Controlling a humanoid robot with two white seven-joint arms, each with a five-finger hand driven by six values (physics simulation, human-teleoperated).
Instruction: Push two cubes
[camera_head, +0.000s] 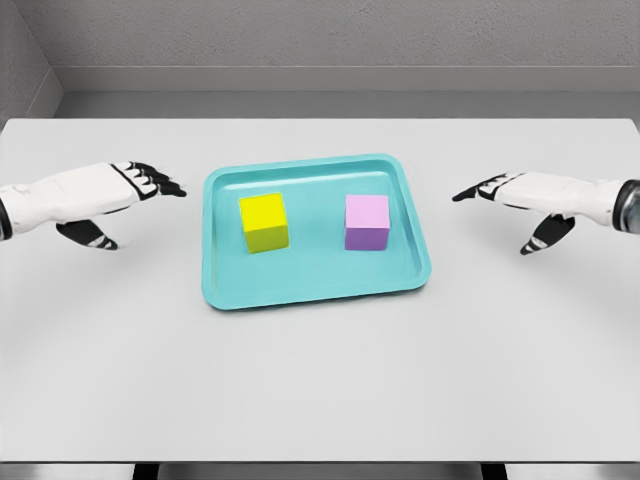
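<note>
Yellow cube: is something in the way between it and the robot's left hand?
Yes. The raised rim of the teal tray runs between the left hand and the yellow cube. Otherwise only bare table lies between them.

L robot hand (120, 200) & R robot hand (525, 205) open, apart
</note>
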